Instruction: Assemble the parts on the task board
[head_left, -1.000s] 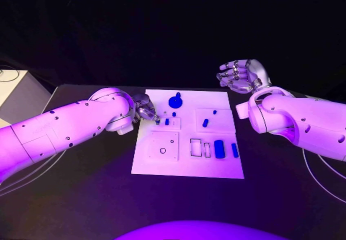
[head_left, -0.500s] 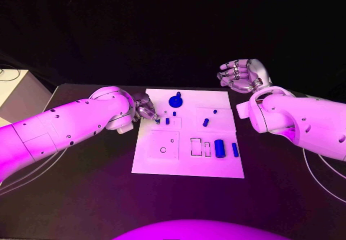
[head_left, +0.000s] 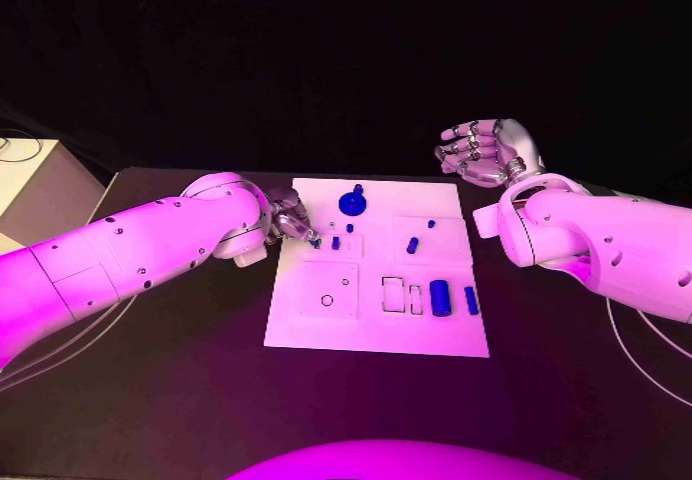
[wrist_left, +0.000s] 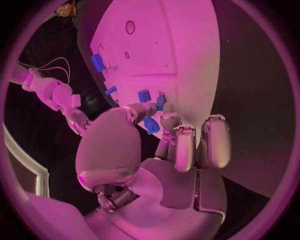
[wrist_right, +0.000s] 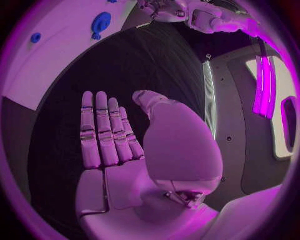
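One small blue block part (wrist_left: 150, 125) is pinched in the left robot hand (head_left: 293, 222) over the flat white task board's (head_left: 375, 335) left edge. Next, I think, it needs lining up with its slot. The right robot hand (wrist_right: 119, 135) waits spread, empty, away from it.

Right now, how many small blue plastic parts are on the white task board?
8. Round knob far centre; four small pegs mid-board; one peg between the left hand's fingers; two bars near right. The hand may hide others.
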